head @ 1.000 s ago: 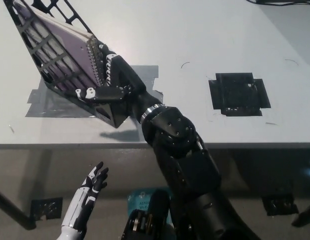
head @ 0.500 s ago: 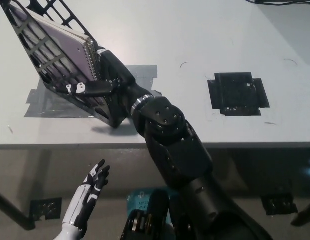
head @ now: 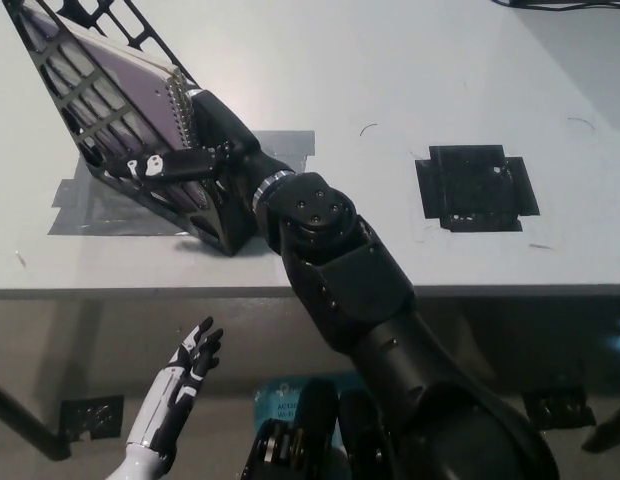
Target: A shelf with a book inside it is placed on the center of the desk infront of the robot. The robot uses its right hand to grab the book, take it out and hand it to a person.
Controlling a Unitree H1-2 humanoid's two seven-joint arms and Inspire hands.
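A pale grey desk [head: 410, 90] fills the upper part of the view, its front edge running across the middle. Strips of grey tape [head: 280, 148] lie on it under a black lattice shelf [head: 100, 130] at the upper left, and a square patch of black tape [head: 475, 187] sits well apart to the right. Below the desk edge the floor is dim.

The shelf leans tilted, with a spiral-bound book [head: 130, 85] with a purple cover inside it. The black right hand [head: 195, 150] reaches into the shelf's open side, its fingers [head: 150, 166] open near the book's lower edge beside the wire spiral.

Compared with half a second ago, the right arm has pushed further left and deeper into the shelf. The white left hand [head: 185, 375] stays low at the lower left, fingers spread, holding nothing.
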